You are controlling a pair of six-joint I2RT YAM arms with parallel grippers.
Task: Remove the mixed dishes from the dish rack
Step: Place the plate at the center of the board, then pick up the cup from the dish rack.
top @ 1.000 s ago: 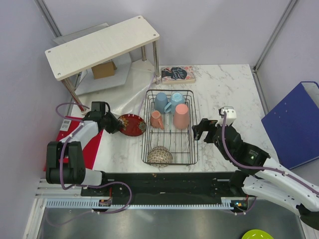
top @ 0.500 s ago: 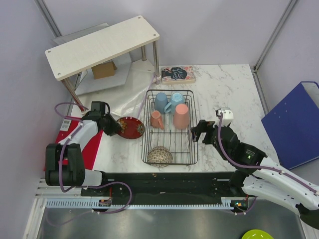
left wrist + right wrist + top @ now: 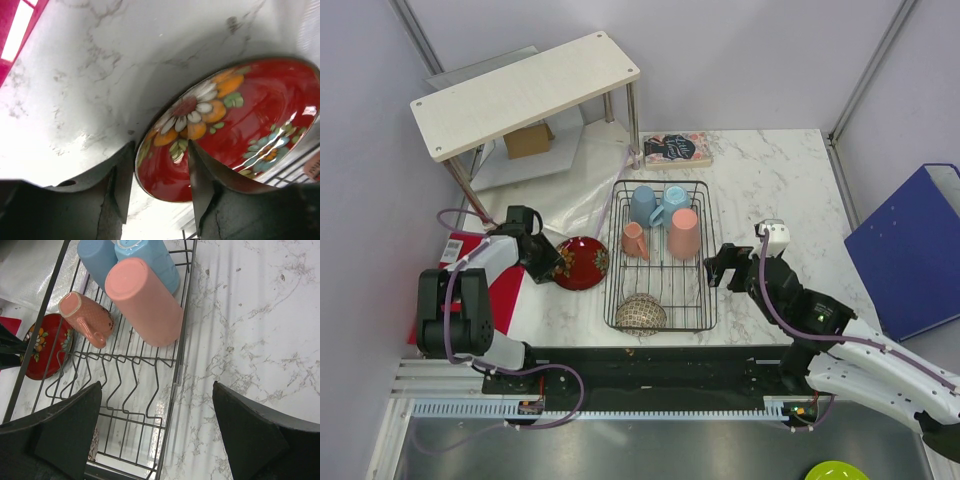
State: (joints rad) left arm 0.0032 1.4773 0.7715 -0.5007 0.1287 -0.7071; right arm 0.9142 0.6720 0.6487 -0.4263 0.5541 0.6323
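Dark red plate has shifted nearer on the table, outside the dish rack: first dish out. My left claw straddles its rim; whether it clamps, I cannot tell.

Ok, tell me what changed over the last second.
The left gripper drew the dark red plate slightly toward the near edge; its fingers straddle the rim, grip unclear. The right gripper, open, crept slightly nearer too, beside the dish rack. The mugs, tumbler and bowl stayed put.
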